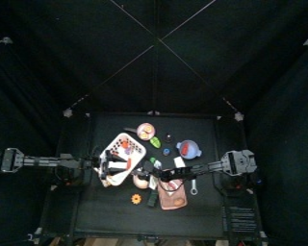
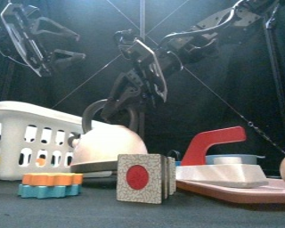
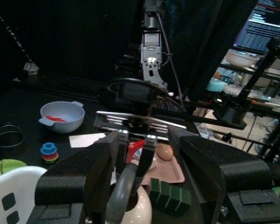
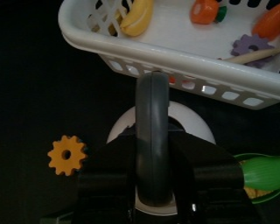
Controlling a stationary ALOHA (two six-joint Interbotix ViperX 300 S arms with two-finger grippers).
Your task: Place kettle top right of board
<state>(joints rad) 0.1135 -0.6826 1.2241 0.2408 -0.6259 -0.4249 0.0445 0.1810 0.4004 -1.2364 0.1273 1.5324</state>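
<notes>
Kettle [image 2: 107,142], white-bodied with a dark arched handle, sits just off the left edge of the board [image 2: 246,192], between it and the white basket [image 2: 20,125]. I cannot tell whether its base is clear of the table. The right gripper [image 4: 152,171] is closed around the top of the handle. The left gripper [image 2: 40,46] hangs high on the basket side of the board, jaws spread wide and holding nothing.

The goal, off the board's top right corner, lies across the board. The main risk is the kettle swinging on its thin handle and tilting in the grip. Carried low, it could also clip the red-handled thing [image 2: 216,144] on the board. The blue-and-red bowl [image 1: 189,149] beyond that corner leaves little room for setting it down.
</notes>
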